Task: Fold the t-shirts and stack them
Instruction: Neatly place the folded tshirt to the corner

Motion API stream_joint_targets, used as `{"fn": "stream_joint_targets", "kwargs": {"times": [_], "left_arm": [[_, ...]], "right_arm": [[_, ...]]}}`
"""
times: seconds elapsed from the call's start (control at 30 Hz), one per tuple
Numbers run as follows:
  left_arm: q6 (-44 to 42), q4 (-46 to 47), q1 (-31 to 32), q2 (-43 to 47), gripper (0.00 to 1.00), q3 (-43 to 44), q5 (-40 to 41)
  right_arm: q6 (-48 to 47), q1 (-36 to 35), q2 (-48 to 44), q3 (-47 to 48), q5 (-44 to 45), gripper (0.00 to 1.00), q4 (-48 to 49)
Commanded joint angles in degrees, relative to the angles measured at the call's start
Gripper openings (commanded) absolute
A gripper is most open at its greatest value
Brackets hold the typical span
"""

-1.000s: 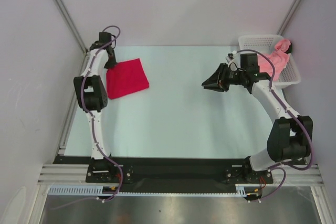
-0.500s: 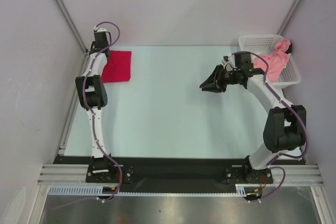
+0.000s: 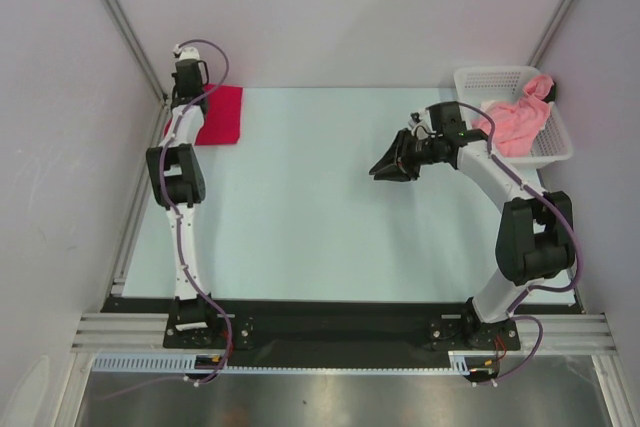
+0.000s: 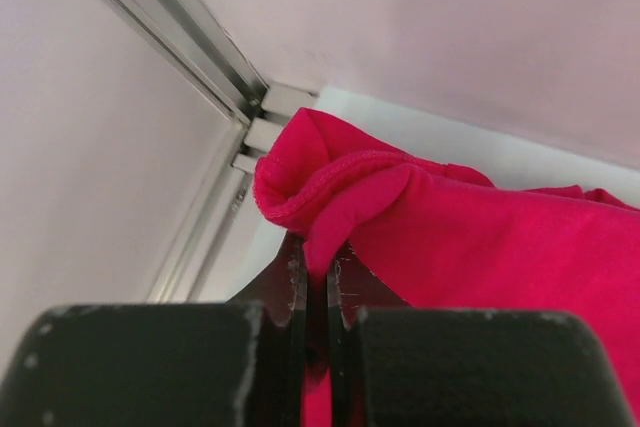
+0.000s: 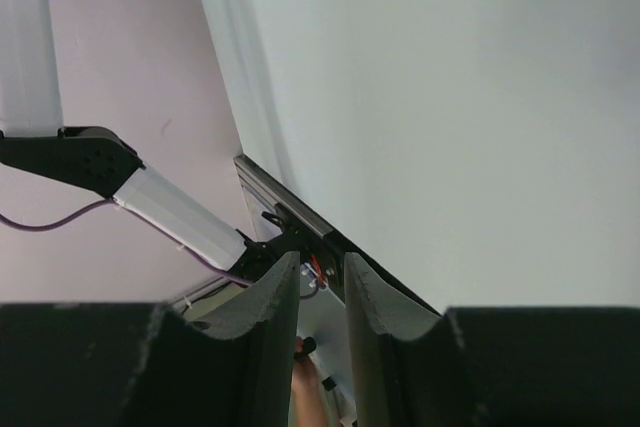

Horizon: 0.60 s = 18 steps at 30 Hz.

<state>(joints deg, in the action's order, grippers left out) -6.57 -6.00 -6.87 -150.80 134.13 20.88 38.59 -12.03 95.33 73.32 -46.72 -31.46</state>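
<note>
The red t-shirt [image 3: 220,115] lay in the far left corner of the table [image 3: 320,227]. It was folded into a flat, neat shape. Its left side was hidden under the left arm [image 3: 178,167], which reached all the way to that far corner.

The left gripper [image 4: 318,272] was closed tight on the red t-shirt. In the left wrist view, a rolled edge of the red cloth was pinched between the two fingers [image 4: 292,282], with almost no gap between them. The pinched bit was bunched up close to the metal rail [image 4: 215,72] where the table met the wall.

The pink t-shirt [image 3: 512,119] was in the white basket [image 3: 560,152] at the far right of the table. It was not folded. It sat in a soft heap, and one part poked up over the far rim.

The right gripper [image 3: 380,171] hung above the middle of the table, a little to the right, and pointed left. Its jaws were open a little way, with a narrow gap between them. Nothing was in the gap. It was well apart from both t-shirts, and just left of the basket.
</note>
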Motion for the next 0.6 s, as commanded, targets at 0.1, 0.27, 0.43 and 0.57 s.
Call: {"fn": "stream_joint_targets", "kwargs": {"times": [0.1, 0.27, 0.43, 0.57], "left_arm": [[-1.52, 9.51, -1.12, 0.16, 0.00, 3.07, 2.06], [-1.43, 11.18, -1.12, 0.24, 0.70, 3.25, 3.28], [-1.52, 9.70, -0.34, 3.92, 1.00, 3.52, 4.96], [0.85, 7.23, 2.12, 14.72, 1.00, -8.29, 5.40]], "right_arm": [[2.10, -1.24, 0.38, 2.97, 1.19, 0.30, 1.49], [2.98, -1.68, 0.82, 3.06, 1.28, 0.30, 2.11], [3.42, -2.47, 0.65, 3.06, 1.11, 0.30, 2.11], [3.34, -2.65, -1.46, 2.53, 1.37, 0.30, 2.19]]}}
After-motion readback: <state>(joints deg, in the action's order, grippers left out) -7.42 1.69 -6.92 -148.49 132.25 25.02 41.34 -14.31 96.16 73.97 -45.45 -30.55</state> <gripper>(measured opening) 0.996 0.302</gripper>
